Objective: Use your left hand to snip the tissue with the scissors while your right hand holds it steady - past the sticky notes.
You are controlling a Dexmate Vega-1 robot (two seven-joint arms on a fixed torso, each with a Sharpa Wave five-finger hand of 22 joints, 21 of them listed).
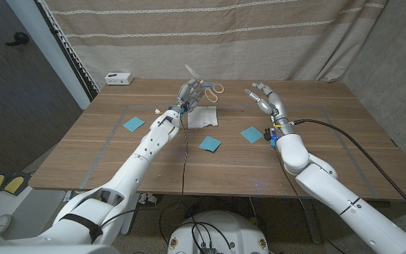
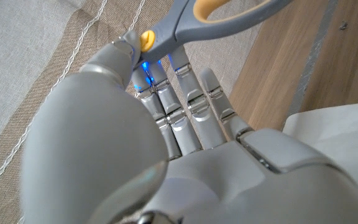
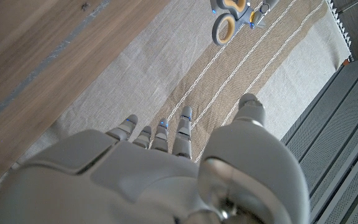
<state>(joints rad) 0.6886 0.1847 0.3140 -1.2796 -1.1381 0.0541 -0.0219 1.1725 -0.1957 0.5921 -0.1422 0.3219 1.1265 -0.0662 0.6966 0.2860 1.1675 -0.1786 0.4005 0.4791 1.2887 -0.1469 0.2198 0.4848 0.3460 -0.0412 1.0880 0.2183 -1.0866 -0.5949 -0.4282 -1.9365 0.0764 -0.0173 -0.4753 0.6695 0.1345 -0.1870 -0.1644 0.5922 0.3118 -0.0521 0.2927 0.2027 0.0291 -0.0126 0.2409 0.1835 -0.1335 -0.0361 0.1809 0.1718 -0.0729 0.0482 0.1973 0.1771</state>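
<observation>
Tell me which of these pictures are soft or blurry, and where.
Head view: evenly lit and sharp, tissue crisp. Left wrist view: the left hand looms close and soft, the scissors slightly blurred. Right wrist view: the right hand is out of focus up close, the curtain behind it sharper.

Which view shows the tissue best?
The head view: the whole white tissue lies on the table beside the left hand. The left wrist view catches just a corner; I cannot find it in the right wrist view.
</observation>
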